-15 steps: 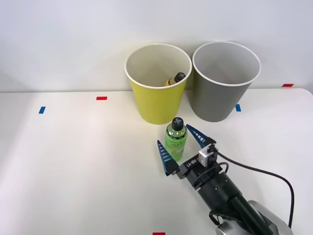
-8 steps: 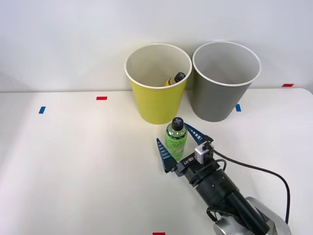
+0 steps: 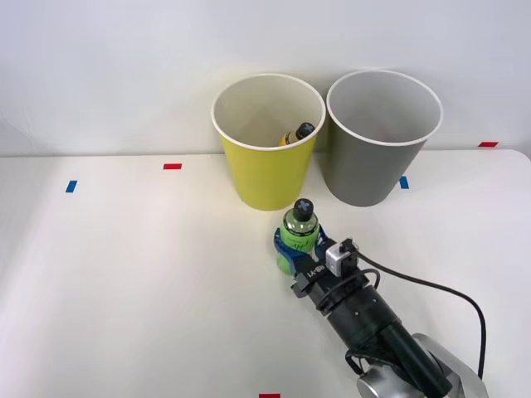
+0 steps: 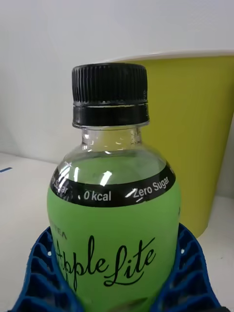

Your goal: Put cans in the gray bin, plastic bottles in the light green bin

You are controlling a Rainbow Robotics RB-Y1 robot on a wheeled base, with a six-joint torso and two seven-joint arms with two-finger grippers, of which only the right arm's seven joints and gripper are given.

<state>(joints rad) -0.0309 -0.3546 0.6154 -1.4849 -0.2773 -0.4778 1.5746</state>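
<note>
Right gripper (image 3: pixel 297 247) is clamped on the green bottle (image 3: pixel 299 236), blue ribbed fingers (image 4: pixel 187 273) pressed against both sides of the lower body. Bottle stands upright on the white table (image 3: pixel 149 282), black cap up, just in front of the light green bin (image 3: pixel 267 149); whether its base is touching the table or slightly raised cannot be told from the front view. Wrist view: label reads "Apple Lite", black band "0 kcal / Zero Sugar"; the yellow-green wall of the bin sits directly behind the bottle. Second bottle, yellowish body with black cap (image 3: pixel 297 133), lies inside the light green bin, leaning against the inner wall on the side toward the gray bin (image 3: pixel 377 145). Gray bin stands just beside the light green one, to the robot's right, both upright against the back wall. Blue and red tape marks (image 3: pixel 172 166) sit on the table near its far edge.
</note>
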